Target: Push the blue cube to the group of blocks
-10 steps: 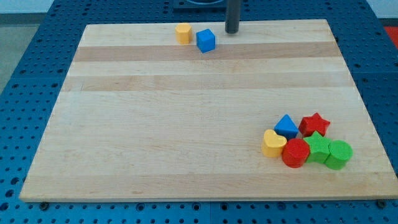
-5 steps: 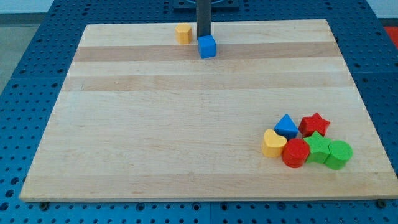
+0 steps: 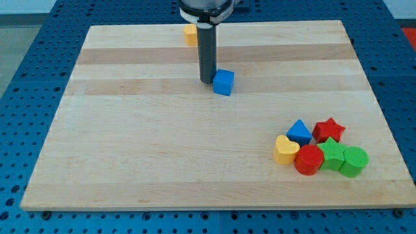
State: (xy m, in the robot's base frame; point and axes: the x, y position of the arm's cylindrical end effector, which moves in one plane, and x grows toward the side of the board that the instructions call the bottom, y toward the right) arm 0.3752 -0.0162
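Our rod stands upright, coming down from the round arm mount at the view's top. Our tip (image 3: 207, 80) rests low on the counter (image 3: 130, 143), just beside the blue cube (image 3: 223, 82), on the cube's side toward the view's left; whether it touches the cube we cannot tell.

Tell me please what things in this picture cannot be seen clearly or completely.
- Yellow block, camera view: its right part is behind the rod, so its shape is unclear.
- My tip and the blue cube: whether they touch cannot be told.
- Green blocks: overlapping, and the red cylinder covers one; its shape is uncertain.
- The arm is cut off by the view's top.
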